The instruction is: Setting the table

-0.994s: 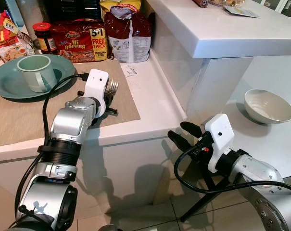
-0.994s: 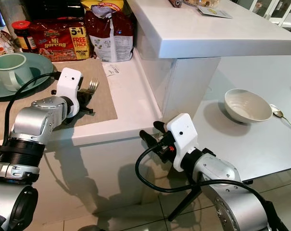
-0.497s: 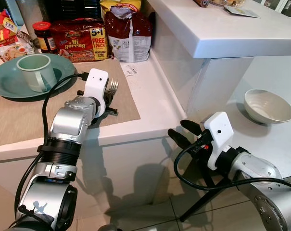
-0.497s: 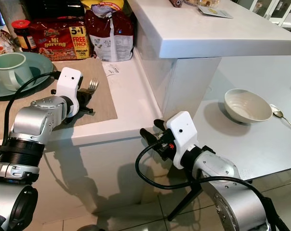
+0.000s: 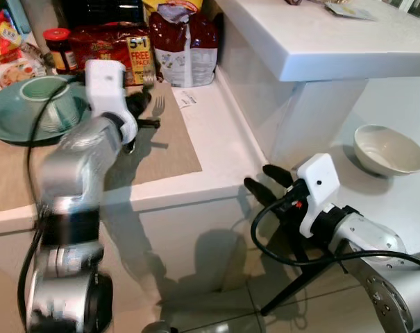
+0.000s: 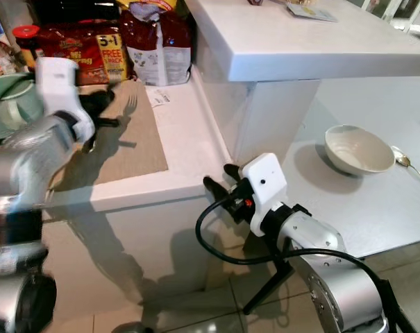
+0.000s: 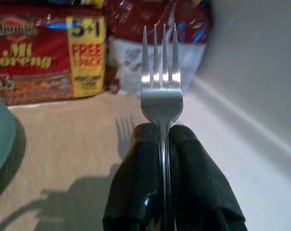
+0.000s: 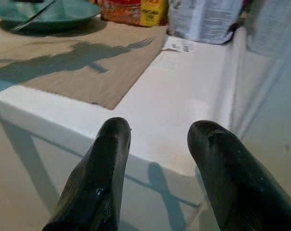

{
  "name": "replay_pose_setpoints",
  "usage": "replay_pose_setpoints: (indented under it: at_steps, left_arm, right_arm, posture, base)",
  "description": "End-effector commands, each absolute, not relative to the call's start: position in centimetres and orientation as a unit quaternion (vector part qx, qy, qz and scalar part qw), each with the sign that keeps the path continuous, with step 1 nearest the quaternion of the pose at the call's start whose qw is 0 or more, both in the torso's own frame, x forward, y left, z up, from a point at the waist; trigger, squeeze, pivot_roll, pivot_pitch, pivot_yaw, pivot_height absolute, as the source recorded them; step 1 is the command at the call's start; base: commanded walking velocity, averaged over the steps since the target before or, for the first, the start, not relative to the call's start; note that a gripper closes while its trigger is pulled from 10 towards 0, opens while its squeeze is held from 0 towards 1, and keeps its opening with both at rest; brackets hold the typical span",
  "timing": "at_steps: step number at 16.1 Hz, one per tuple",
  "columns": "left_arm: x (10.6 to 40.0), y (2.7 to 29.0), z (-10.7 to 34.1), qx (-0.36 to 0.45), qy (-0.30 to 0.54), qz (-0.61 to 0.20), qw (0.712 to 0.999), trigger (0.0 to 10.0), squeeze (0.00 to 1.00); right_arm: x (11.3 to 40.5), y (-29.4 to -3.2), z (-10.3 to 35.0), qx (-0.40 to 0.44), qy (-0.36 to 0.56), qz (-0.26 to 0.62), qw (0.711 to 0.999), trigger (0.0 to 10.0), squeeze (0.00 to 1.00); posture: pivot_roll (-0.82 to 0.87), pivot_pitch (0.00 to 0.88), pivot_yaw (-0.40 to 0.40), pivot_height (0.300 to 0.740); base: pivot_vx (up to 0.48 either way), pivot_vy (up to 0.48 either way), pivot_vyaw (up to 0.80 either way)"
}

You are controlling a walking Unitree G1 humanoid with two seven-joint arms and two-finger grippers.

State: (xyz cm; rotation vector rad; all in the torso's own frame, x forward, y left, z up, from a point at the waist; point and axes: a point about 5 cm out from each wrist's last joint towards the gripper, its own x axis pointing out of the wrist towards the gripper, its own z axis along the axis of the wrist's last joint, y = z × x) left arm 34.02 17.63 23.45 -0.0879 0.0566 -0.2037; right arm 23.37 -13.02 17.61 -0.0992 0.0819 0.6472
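Between the two black fingers of the left gripper (image 7: 163,144) sits a silver fork (image 7: 159,79). The fingers are pressed tight on its handle, and the four points stick out past the fingertips. The fork is up in the air above the tan placemat (image 5: 161,149), and its shadow falls on the mat. The left arm looks blurry in the head views.

Near the fork, on the same mat, is a green plate (image 5: 5,121) with a green mug (image 5: 46,104) standing on it. Behind the mat, at the back of the white counter (image 5: 220,139), lean a red noodle pack (image 5: 116,48), a dark red bag (image 5: 182,41) and a jar with a red lid (image 5: 57,45). A small paper slip (image 5: 189,100) lies on the counter just beside the mat.

Lower down, in front of the counter's edge, the right gripper (image 5: 265,182) hangs in the air. Its two black fingers (image 8: 99,178) are spread apart with nothing between them.

Off to the robot's right is a lower white table (image 5: 397,201). A white bowl (image 5: 387,149) stands on it, and a spoon (image 6: 407,166) lies just beside the bowl.
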Motion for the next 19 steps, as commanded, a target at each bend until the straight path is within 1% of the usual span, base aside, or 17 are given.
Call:
replay_pose_setpoints:
  at_steps: [1,2,3,4,5,7,9,11,12,14,15,17,19]
  left_arm:
    - [32.7,16.9,24.1,-0.04,-0.025,-0.124,0.991,2.1,0.0]
    - [32.1,16.6,24.0,-0.041,-0.036,-0.13,0.99,10.0,0.0]
    - [30.7,16.4,22.9,-0.044,-0.036,-0.125,0.991,10.0,0.0]
    - [30.4,16.4,22.7,-0.04,-0.037,-0.122,0.991,10.0,0.0]
    - [29.5,16.1,21.7,-0.015,-0.022,-0.118,0.993,10.0,0.0]
    - [28.5,15.2,21.1,-0.011,-0.009,-0.118,0.993,10.0,0.0]
    - [28.5,14.7,21.3,-0.012,-0.014,-0.118,0.993,10.0,0.0]
    - [28.6,14.3,21.4,-0.002,-0.019,-0.126,0.992,10.0,0.0]
    - [28.6,14.3,21.4,-0.004,-0.024,-0.125,0.992,10.0,0.0]
    - [28.8,14.0,21.0,0.014,-0.042,-0.116,0.992,10.0,0.0]
    - [28.9,13.9,21.0,0.011,-0.046,-0.115,0.992,10.0,0.0]
    - [29.0,13.9,20.4,0.033,-0.041,-0.11,0.993,10.0,0.0]
    - [29.3,13.3,19.7,0.036,-0.02,-0.112,0.993,10.0,0.0]
  right_arm:
    - [23.4,-13.4,18.3,-0.051,0.017,0.293,0.955,10.0,0.0]
    - [23.4,-13.4,18.4,-0.048,0.012,0.284,0.958,10.0,0.0]
    - [23.5,-13.2,18.4,-0.036,0.004,0.259,0.965,10.0,0.0]
    - [23.6,-13.2,18.3,-0.033,0.004,0.254,0.967,10.0,0.0]
    - [23.5,-12.9,18.0,-0.025,0.007,0.252,0.967,10.0,0.0]
    - [23.8,-12.3,18.0,-0.008,0.006,0.249,0.968,10.0,0.0]
    - [24.3,-12.2,18.2,-0.005,-0.001,0.241,0.97,10.0,0.0]
    - [24.5,-12.8,18.5,-0.005,-0.006,0.225,0.974,10.0,0.0]
    - [24.5,-13.0,18.5,-0.006,-0.009,0.217,0.976,10.0,0.0]
    - [25.0,-14.0,18.8,-0.025,-0.022,0.167,0.985,10.0,0.0]
    - [25.1,-14.0,18.8,-0.025,-0.024,0.165,0.986,10.0,0.0]
    - [25.1,-14.2,18.5,-0.027,-0.026,0.156,0.987,10.0,0.0]
    - [25.6,-14.3,18.2,0.002,-0.027,0.133,0.991,10.0,0.0]
  posture:
    - [-0.02,0.0,-0.009,0.74]
    - [-0.02,0.0,-0.01,0.74]
    - [-0.01,0.0,-0.02,0.74]
    - [-0.01,0.0,-0.023,0.74]
    - [0.0,0.0,-0.034,0.74]
    - [0.01,0.0,-0.046,0.74]
    - [0.01,0.0,-0.042,0.74]
    - [0.0,0.0,-0.035,0.74]
    - [-0.01,0.005,-0.031,0.74]
    - [-0.01,0.015,-0.021,0.74]
    - [-0.01,0.016,-0.02,0.74]
    - [-0.01,0.008,-0.027,0.74]
    - [-0.01,0.0,-0.042,0.74]
  base:
    - [0.0,0.0,0.0]
    - [0.0,0.0,0.0]
    - [0.0,0.0,0.0]
    - [0.0,0.0,0.0]
    - [0.0,0.0,0.0]
    - [-0.131,0.0,0.0]
    - [-0.304,0.0,0.0]
    - [-0.319,0.0,0.0]
    - [0.0,0.0,0.0]
    - [0.0,0.0,0.0]
    - [0.0,0.0,0.0]
    - [0.0,0.0,0.0]
    - [0.0,-0.465,0.0]
